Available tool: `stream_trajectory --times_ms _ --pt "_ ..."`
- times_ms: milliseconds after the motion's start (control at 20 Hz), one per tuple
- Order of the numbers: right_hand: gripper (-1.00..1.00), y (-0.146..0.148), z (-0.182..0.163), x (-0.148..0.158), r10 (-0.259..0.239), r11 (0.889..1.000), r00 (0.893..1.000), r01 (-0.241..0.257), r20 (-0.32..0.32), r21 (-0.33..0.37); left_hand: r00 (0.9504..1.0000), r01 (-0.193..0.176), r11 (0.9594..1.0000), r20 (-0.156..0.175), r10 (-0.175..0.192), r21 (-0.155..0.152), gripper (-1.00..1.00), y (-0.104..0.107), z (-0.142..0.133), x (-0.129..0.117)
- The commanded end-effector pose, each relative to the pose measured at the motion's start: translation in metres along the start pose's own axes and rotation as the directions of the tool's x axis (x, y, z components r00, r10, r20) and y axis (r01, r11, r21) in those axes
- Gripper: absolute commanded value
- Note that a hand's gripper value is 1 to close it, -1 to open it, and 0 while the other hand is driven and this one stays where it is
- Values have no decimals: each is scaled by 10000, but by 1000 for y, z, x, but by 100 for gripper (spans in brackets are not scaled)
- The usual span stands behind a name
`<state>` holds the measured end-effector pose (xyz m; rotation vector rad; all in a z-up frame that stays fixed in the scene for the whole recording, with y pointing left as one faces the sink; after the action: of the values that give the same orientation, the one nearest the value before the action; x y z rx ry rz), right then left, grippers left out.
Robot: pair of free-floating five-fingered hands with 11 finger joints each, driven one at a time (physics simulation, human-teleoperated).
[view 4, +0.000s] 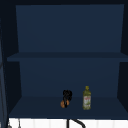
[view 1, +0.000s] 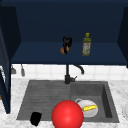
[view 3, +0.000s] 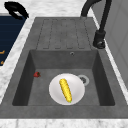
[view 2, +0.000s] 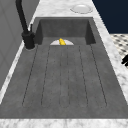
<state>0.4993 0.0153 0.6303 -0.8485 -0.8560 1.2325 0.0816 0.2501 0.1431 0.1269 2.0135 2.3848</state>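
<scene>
Right hand (view 1: pixel 66 43) raised high, fingers curled downward in a pinch. Left hand (view 1: pixel 35 118) hangs low, well apart from it.

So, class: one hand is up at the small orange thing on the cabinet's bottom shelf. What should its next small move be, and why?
Probably open the fingers and draw back: the right hand is curled on the orange thing, which seems to rest on the shelf beside the bottle.

soft even light, dim cabinet (view 4: pixel 67 75), perhaps faint blur, no glare
</scene>
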Motion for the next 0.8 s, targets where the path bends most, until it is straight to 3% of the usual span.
stream_trajectory --times_ms 0,50,150,300,450,550,650,750 --pt "100 6 -28 11 28 10000 9999 -28 -159 -23 10000 0 10000 0 0 0 0 0 0 0" --pt "100 19 -36 10 350 9992 9992 -353 -182 -191 10000 0 10000 0 0 0 0 0 0 0" --pt "100 27 -52 13 318 9972 9994 -328 -167 -667 10000 0 10000 0 0 0 0 0 0 0" --pt "100 20 -73 8 369 9990 9993 -369 10 245 10000 0 10000 0 0 0 0 0 0 0" --pt "100 15 -83 2 63 9914 9997 -95 253 1307 10000 0 10000 0 0 0 0 0 0 0" --pt "100 13 -85 1 -62 9878 9992 1 392 1555 10000 0 10000 0 0 0 0 0 0 0" --pt "100 21 -54 -2 -348 9918 9983 288 457 1249 10000 0 10000 0 0 0 0 0 0 0" --pt "100 26 -48 -3 -476 9956 9973 428 563 836 10000 0 10000 0 0 0 0 0 0 0"
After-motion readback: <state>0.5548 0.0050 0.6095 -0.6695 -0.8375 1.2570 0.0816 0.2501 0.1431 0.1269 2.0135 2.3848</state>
